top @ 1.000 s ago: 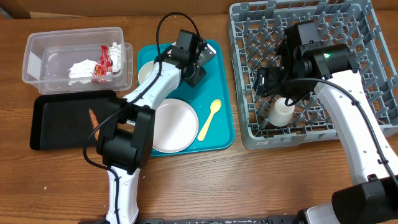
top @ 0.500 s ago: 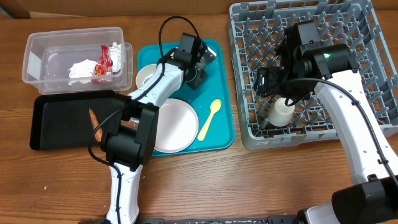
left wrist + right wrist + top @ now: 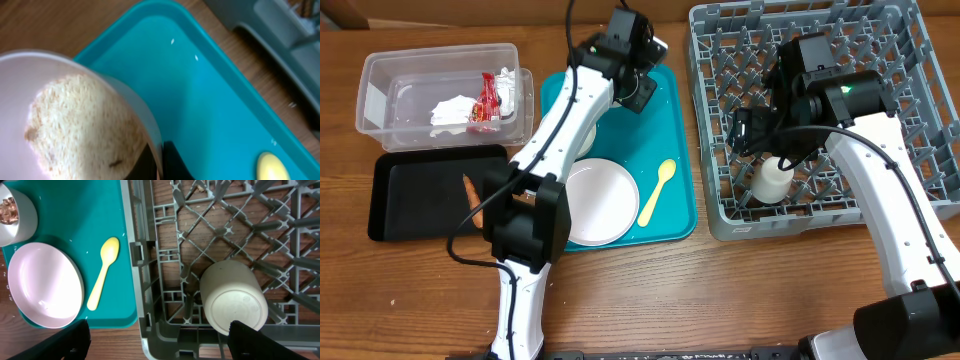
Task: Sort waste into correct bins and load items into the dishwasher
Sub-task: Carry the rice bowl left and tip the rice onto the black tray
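The left gripper is pinching the rim of a small white bowl of rice over the far edge of the teal tray. The right gripper is hanging spread wide above the upturned cup, near the front-left corner of the grey rack.

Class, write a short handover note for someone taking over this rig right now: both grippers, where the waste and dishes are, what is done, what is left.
Left gripper: shut on the rim of the rice bowl, held above the teal tray.
Right gripper: open, over the cup standing in the rack.
Done: napkin and red wrapper in the clear tub; sausage stick in the black tray; cup racked.
To do: bin the rice and the brown lump in the second bowl; rack both bowls, plate and spoon.
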Controlling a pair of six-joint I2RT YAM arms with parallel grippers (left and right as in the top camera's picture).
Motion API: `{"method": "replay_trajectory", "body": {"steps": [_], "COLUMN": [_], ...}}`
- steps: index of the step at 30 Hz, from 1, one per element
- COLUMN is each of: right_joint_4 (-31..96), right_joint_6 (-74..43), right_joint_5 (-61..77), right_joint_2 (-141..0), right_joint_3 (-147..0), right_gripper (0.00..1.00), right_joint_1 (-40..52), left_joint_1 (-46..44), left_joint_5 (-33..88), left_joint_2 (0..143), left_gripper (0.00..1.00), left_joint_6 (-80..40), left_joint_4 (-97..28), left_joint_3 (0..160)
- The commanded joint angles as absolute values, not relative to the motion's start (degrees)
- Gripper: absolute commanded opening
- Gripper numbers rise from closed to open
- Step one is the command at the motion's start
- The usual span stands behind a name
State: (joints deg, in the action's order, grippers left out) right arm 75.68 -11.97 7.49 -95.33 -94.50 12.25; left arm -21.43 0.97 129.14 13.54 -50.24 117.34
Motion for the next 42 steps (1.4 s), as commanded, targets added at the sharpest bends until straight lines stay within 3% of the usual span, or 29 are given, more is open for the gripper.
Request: {"method": "replay_trajectory", "body": {"steps": [1, 5, 13, 21, 30, 42], "right_joint_4": [75.53, 75.57, 75.57, 77.45, 77.01, 77.01], "right_joint_6": [-11.75, -11.73, -11.75, -11.75, -11.75, -11.79], "right_joint_5": [7.55, 7.57, 7.6, 7.35, 6.98, 7.22], "right_joint_2": [-94.41, -94.41, -94.41, -94.41, -94.41, -94.41], "right_joint_3": [-95.85, -95.85, -95.85, -95.83, -95.64, -95.64], "right_gripper": [0.9, 0.9, 0.9, 0.9, 0.9, 0.9], "right_joint_1": [12.25, 12.25, 12.25, 12.25, 12.27, 12.27], "left_joint_1": [-21.71, -19.86, -12.64, -4.89, 8.51, 33.01], "left_joint_5": [1.34, 1.72, 2.04, 8.64, 10.5, 42.3], "left_joint_2": [129.21, 129.21, 129.19, 120.84, 101.34, 96.71], "left_gripper": [0.04, 0.04, 0.04, 0.04, 0.04, 0.04], "left_joint_6": [1.63, -4.23, -4.29, -2.55, 4.21, 11.84], "left_joint_4": [-63.48, -77.78, -96.82, -96.84, -94.15, -68.86], "left_joint_3": [129.71, 138.47, 150.23, 145.32, 115.59, 83.72]}}
